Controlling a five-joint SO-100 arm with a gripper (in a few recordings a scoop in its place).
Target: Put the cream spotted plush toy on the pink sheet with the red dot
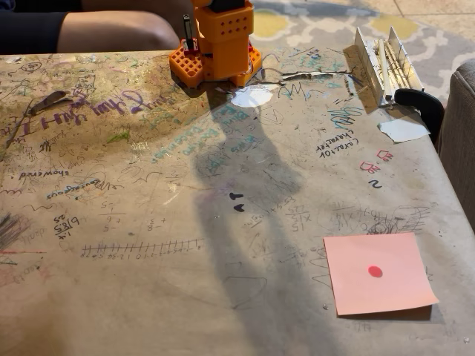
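**Inspector A:** Where does the pink sheet (379,273) lie?

**Inspector B:** It lies flat on the table (148,297), low and to the right in the fixed view. A red dot (375,271) sits near its middle. Nothing rests on the sheet. Its lower edge throws a thin shadow on the table.

**Inspector A:** And the arm?

**Inspector B:** Its orange base (217,46) stands at the far edge of the table, top centre of the picture. The frame cuts the arm off above the base. Whether the gripper is released or clenched cannot be told from this view.

**Inspector A:** How does the sheet lie relative to the base?

**Inspector B:** Well apart from it: nearer the camera and off to the right. The arm's long shadow falls across the table between them and passes just left of the sheet.

**Inspector A:** Anything else on the table?

**Inspector B:** One white paper scrap (252,96) lies just in front of the base, a second scrap (403,130) near the right edge. A black clamp (421,101) grips that edge beside it. The brown table top is covered with scribbled writing. A person's leg (111,30) shows behind the table at top left.
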